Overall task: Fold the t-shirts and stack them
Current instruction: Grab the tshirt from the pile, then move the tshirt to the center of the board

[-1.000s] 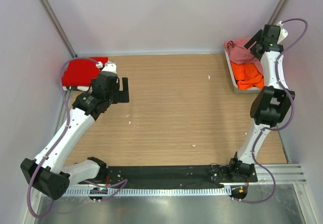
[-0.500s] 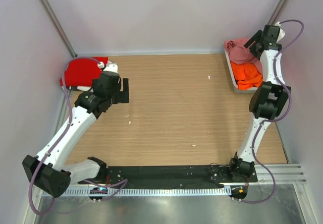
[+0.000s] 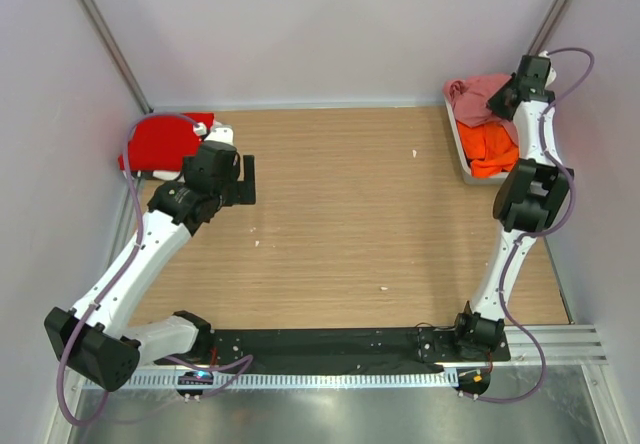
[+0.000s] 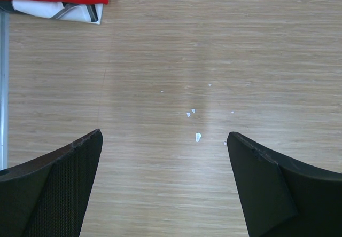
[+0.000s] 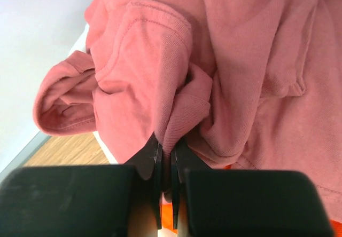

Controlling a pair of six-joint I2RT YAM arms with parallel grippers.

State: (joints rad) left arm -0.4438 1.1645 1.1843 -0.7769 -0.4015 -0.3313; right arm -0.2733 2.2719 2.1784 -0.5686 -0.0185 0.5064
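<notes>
At the near edge we have the black base plate (image 3: 330, 349) with both arms bolted to it. Ahead of that is the bare wood table (image 3: 350, 214), with a few white specks (image 4: 197, 136) on it.

Mid-left: the left gripper (image 4: 165, 183) hangs over the table with its jaws spread wide. Nothing is between them and they touch no cloth.

Just beyond it, in the far-left corner, the red t-shirt (image 3: 160, 142) lies fairly flat with straight edges. It sits on a white item (image 4: 56, 10) that pokes out underneath; we can't tell what that is.

Far right: the right arm reaches to the basket (image 3: 457, 149) in the back corner. The right gripper (image 5: 166, 149) is clamped tight on a fold of the pink t-shirt (image 5: 240, 61), its fingertips nearly meeting with a pinch of cloth between them.

The pink t-shirt is crumpled at the far end of the basket, with a sleeve reaching over the rim. The orange t-shirts (image 3: 492, 151) are bunched at the near end of the same basket, touching the pink one. We can't tell how many orange ones there are.
</notes>
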